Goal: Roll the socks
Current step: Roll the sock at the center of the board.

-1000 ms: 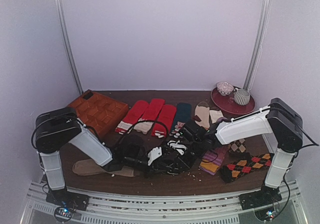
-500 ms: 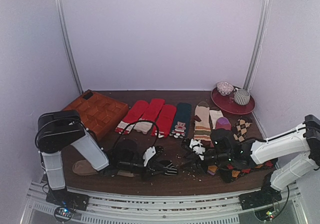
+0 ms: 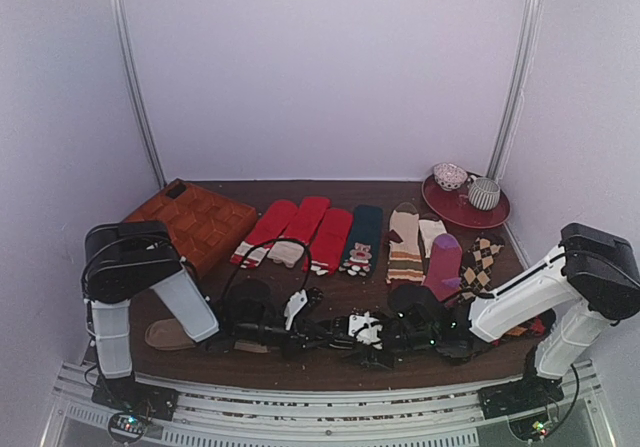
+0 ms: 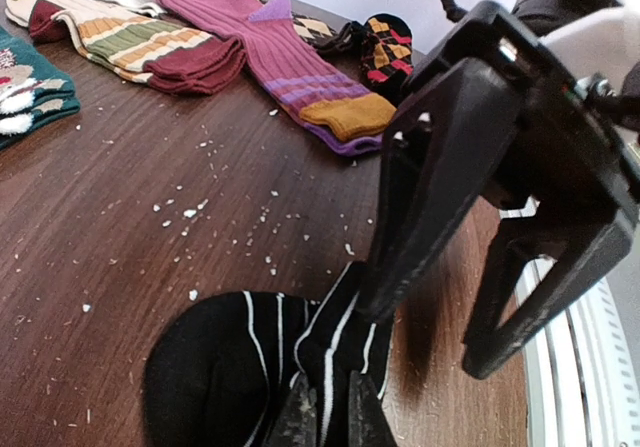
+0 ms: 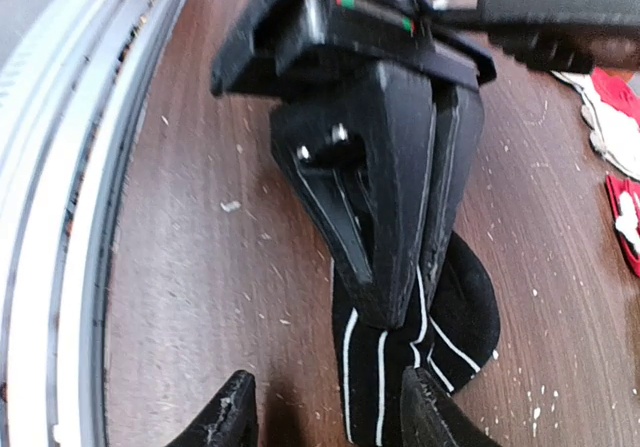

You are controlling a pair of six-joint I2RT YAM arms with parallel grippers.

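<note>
A black sock with thin white stripes [image 4: 230, 357] lies bunched on the brown table near the front edge. My left gripper [image 4: 330, 412] is shut on a fold of it. It also shows in the right wrist view [image 5: 405, 267], pinching the sock [image 5: 440, 342]. My right gripper [image 5: 325, 417] is open and faces the left one. One of its fingers [image 4: 420, 197] stands at the sock's end and the other is off the cloth. In the top view both grippers, left [image 3: 335, 335] and right [image 3: 382, 333], meet low at the front middle.
A row of socks lies behind: red ones [image 3: 300, 229], a teal one [image 3: 360, 237], a striped one [image 3: 405, 242], a purple one [image 3: 440, 262] and argyle ones [image 3: 485, 257]. A tan sock [image 3: 165, 335] lies front left. An orange compartment box [image 3: 195, 225] is back left, a red plate [image 3: 465, 212] back right. A metal rail [image 5: 60, 217] runs along the front.
My right gripper swung out to the right, then came back low to the front edge, facing the left gripper. My left gripper stayed at the front with the sock.
</note>
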